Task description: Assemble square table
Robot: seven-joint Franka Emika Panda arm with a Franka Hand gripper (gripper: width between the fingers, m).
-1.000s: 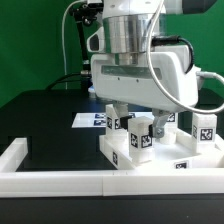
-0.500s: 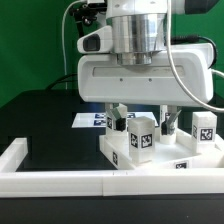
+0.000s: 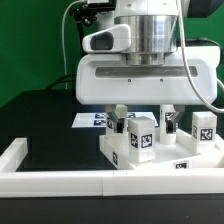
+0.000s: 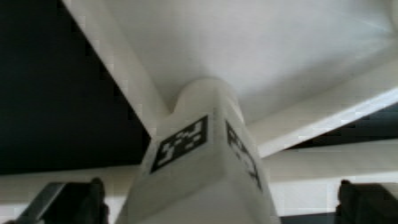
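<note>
Hovering above the square table (image 3: 160, 150), our gripper (image 3: 141, 112) has its fingers (image 3: 117, 114) spread apart, straddling one upright tagged leg (image 3: 139, 138) without clamping it. We see the slab resting against the white border rail (image 3: 60, 180).

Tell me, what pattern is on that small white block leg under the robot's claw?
A black-and-white square tag on the small white block leg, clearest in the exterior view.
</note>
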